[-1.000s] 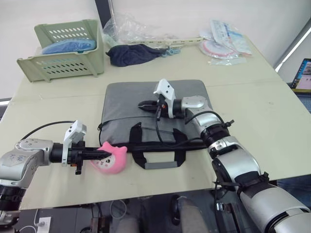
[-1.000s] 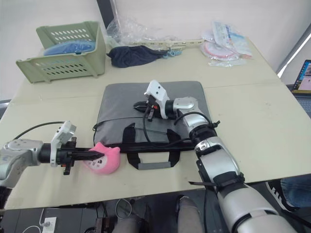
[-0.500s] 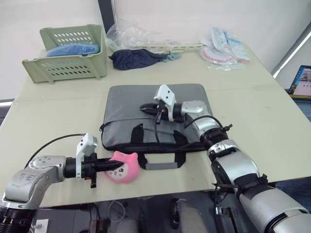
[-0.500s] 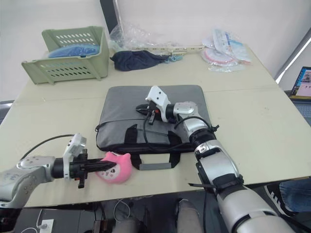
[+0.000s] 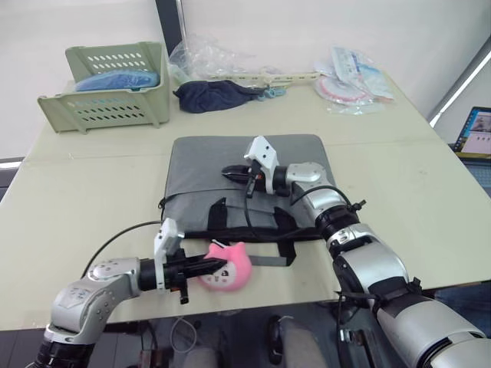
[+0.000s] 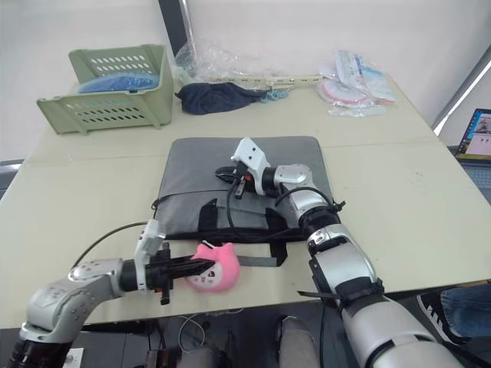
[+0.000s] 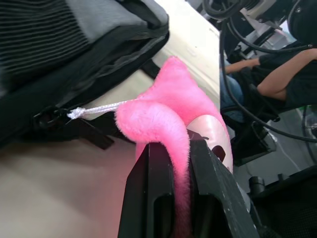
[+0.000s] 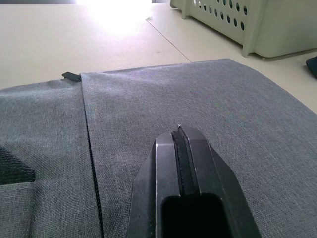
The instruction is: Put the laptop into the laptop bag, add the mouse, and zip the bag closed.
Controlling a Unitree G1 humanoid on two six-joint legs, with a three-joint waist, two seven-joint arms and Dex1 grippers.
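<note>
left wrist view shows a white cord (image 7: 94, 109) tying the left gripper (image 5: 213, 266)'s pinched pink plush (image 5: 227, 268) to the bag (image 5: 222, 180); right gripper (image 5: 229, 171) pressed together.

This looks like a lab or office workroom. A plain cream table (image 5: 92, 176) stands against bare white walls and carries a green plastic basket (image 5: 107, 84), loose plastic packets (image 5: 353, 73) and a grey laptop bag (image 5: 199, 165). A lit screen (image 5: 477, 126) shows at the right edge, and the left wrist view shows a seated person (image 7: 277, 74) among cables.
</note>
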